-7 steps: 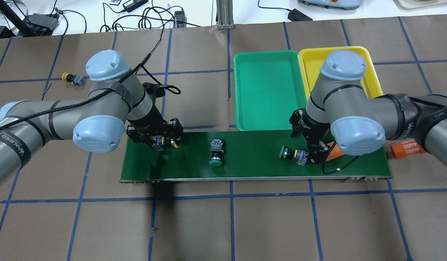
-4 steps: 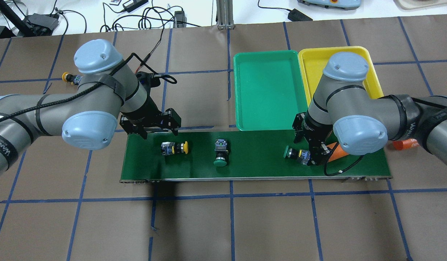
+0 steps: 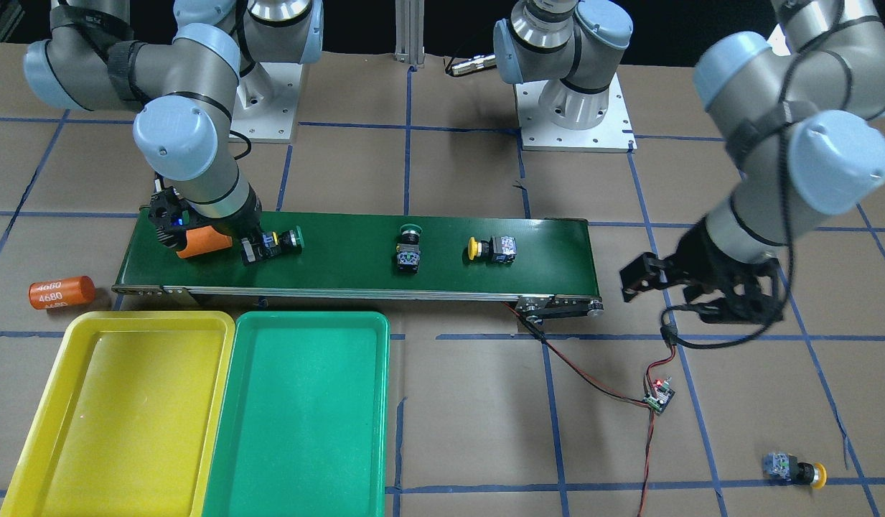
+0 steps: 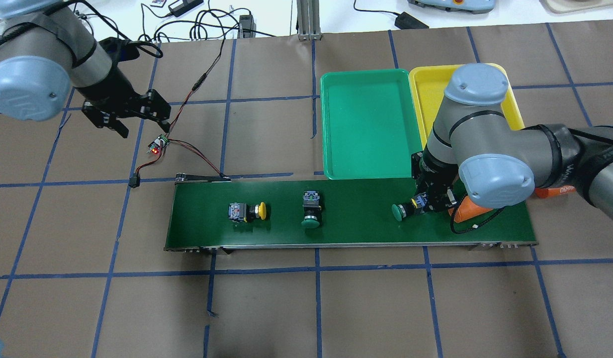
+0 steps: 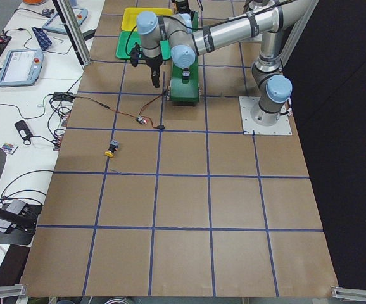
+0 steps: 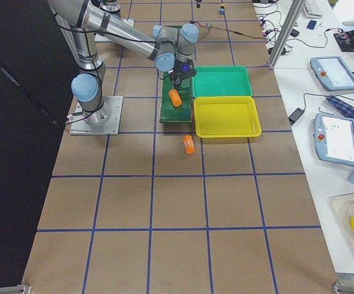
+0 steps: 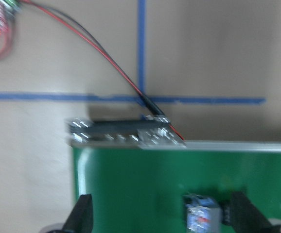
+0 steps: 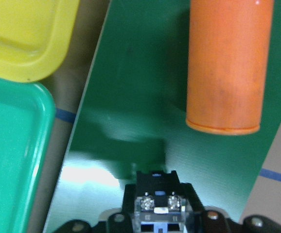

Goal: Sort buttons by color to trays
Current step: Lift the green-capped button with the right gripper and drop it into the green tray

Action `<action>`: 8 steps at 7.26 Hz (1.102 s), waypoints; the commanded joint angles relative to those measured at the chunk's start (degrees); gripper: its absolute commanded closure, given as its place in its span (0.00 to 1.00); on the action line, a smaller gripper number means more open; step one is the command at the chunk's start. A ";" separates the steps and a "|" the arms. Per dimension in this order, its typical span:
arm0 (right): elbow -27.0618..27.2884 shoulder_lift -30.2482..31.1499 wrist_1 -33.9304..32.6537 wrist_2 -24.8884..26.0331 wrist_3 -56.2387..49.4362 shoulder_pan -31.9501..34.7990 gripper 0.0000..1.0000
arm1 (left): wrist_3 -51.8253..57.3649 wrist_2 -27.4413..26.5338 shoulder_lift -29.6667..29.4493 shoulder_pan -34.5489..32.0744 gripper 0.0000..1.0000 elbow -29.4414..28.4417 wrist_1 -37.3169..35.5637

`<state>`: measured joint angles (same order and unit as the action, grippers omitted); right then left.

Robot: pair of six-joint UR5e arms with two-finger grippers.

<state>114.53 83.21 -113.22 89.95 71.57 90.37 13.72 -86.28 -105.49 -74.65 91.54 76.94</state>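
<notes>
My right gripper is low over the right part of the belt, shut on the grey body of a green-capped button; the right wrist view shows that body between the fingers. A yellow-capped button and a second green one lie loose on the belt. Another yellow button lies on the table far off the belt. My left gripper hangs open with nothing in it, beyond the belt's left end. The green tray and the yellow tray sit side by side behind the belt.
A dark-green conveyor belt runs across the table. One orange cylinder lies on it right beside my right gripper; another lies off its right end. A small circuit board with red wires sits under my left gripper.
My left gripper let go of the yellow button on the belt and pulled away up and to the left. The loose buttons drifted slightly right. My right gripper closed on its green button.
</notes>
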 commanded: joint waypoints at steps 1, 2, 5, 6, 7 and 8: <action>-6.84 -1.37 0.28 1.02 -1.34 0.07 1.00 | 11.01 -4.83 -12.83 6.00 0.00 -12.63 -2.04; -9.22 -2.60 -0.50 0.85 -2.22 0.07 1.00 | 19.51 -6.86 -19.77 6.01 0.00 -19.75 -2.32; -18.00 -14.95 -14.06 0.14 -6.44 0.33 1.00 | 30.38 -6.88 -35.36 8.11 0.00 -35.34 -5.22; -19.60 -18.23 -16.13 0.05 -6.53 0.95 1.00 | 30.75 -6.88 -36.88 8.99 0.00 -36.42 -5.57; -19.53 -18.35 -15.98 -0.73 -6.45 1.21 0.50 | 30.84 -6.88 -37.67 9.26 0.00 -36.69 -6.35; -18.83 -17.30 -15.37 -1.61 -6.01 1.65 0.00 | 30.67 -7.14 -37.86 9.00 0.00 -36.78 -6.27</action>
<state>95.53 65.83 -128.49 89.26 65.27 91.52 44.27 -93.24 -142.50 -65.70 55.27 70.94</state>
